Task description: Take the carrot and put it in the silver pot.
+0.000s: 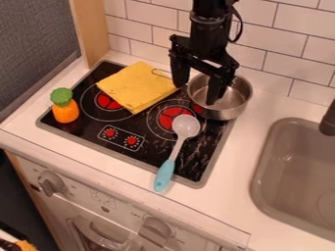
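Step in hand: approach to the carrot (65, 112), judged to be at its start; no part of the transfer is completed. The carrot is located at the left edge of the cooktop (85, 131), set upright with its green top uppermost, well apart from the end effector (196, 89).

End effector state: released. The two fingers are spread wide, with nothing held between them. One finger is positioned above the yellow cloth (134, 86), near the left side of the silver pot (226, 112); the other is seen against the pot's interior. Whether the rim is touched cannot be determined from this angle.

Next move: the end effector should be raised clear of the pot, carried over the cloth to the carrot, and lowered with one finger on each side of the orange body. The grip should then be closed, the carrot lifted above rim height, and release made over the pot's mouth.

Caution: the pot may be dragged or tipped if lateral travel is begun before the finger is cleared. The cloth may likewise be snagged. The carrot may be toppled if it is contacted off-centre.
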